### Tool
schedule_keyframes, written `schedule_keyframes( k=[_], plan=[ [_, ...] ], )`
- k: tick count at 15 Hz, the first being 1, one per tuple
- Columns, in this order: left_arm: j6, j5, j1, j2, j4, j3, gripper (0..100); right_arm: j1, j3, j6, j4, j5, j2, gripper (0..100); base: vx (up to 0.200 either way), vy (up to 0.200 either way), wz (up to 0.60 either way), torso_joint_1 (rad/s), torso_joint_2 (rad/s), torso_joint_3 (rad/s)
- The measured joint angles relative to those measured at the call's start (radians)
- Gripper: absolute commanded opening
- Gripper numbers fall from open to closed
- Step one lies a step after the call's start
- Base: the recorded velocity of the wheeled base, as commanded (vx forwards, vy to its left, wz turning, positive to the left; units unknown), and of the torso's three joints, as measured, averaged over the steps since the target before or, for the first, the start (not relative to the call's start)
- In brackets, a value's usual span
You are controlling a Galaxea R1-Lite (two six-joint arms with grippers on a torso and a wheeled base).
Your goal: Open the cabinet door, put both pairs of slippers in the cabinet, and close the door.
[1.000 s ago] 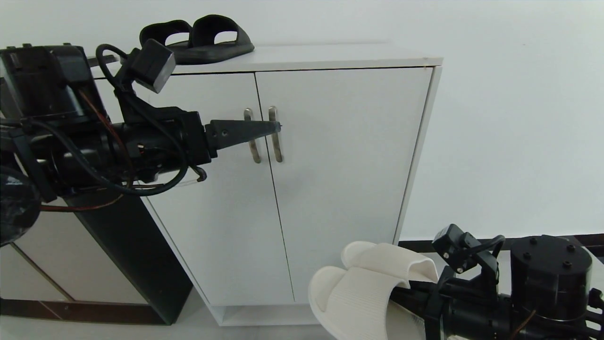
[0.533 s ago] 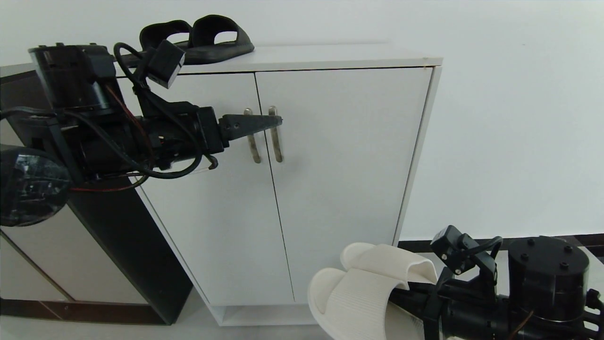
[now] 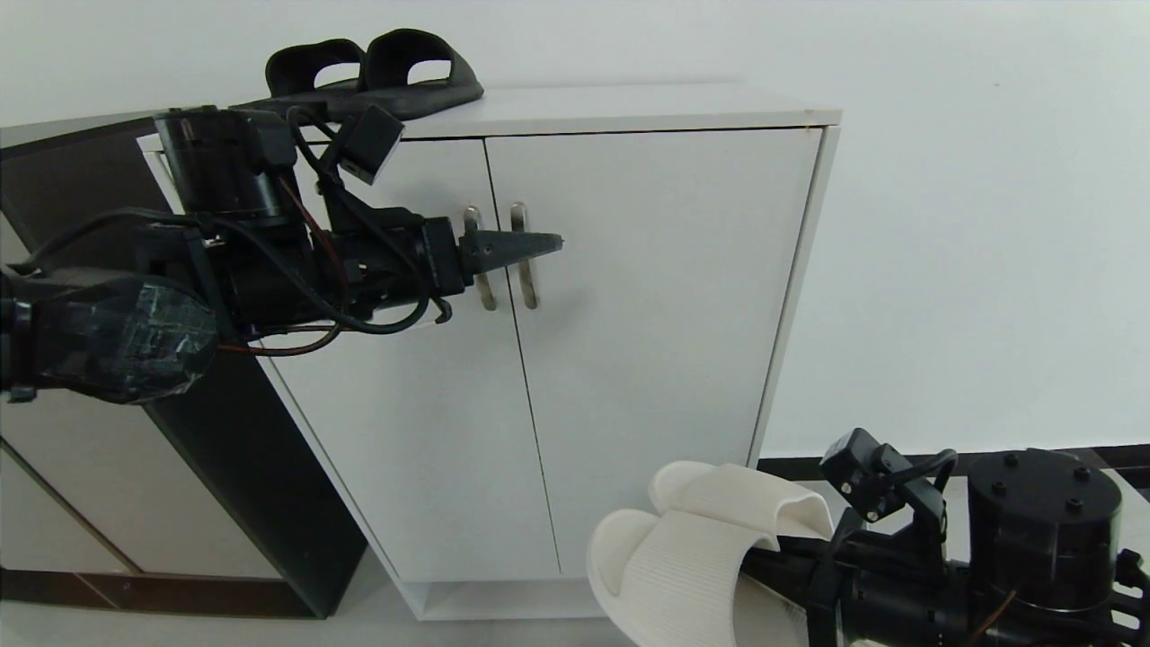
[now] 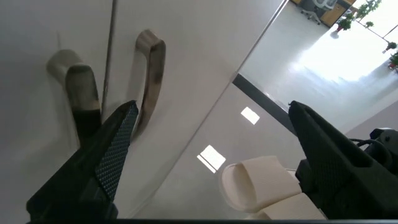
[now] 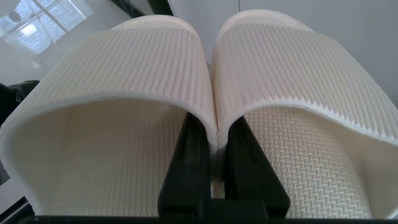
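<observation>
Left gripper (image 3: 542,242), jaws released wide, hangs at the handles (image 3: 526,283) of the shut cabinet (image 3: 647,296). Black slippers (image 3: 386,72) lie on its top at 11 o'clock. At 5 o'clock, the right gripper (image 5: 213,135) has its jaws clenched on the white slippers (image 3: 683,557).

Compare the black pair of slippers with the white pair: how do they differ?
The black pair is dark; the white pair is cream with ribbed straps. The black pair lies flat on the cabinet top; the white pair is held low before its doors. The black pair is free; the white pair is clamped in the right gripper. Both are open-toed slides, set side by side, outside the shut doors.
</observation>
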Motion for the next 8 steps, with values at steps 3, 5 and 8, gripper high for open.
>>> schedule_keyframes(
  k=[3,5,8],
  plan=[
    [0.000,-0.001,-0.001,0.031,-0.002,-0.027,100,0.000,0.000,0.000,0.000,0.000,0.000,0,0.000,0.000,0.00,0.000,0.00,0.000],
    [0.000,0.000,-0.001,0.047,-0.004,-0.037,100,0.000,0.000,0.000,0.000,0.000,0.000,0,0.000,0.000,0.00,0.000,0.00,0.000],
    [0.002,0.004,0.000,0.065,-0.011,-0.042,0,0.000,0.000,0.000,0.000,0.000,0.000,0,0.000,0.000,0.00,0.000,0.00,0.000]
  ],
)
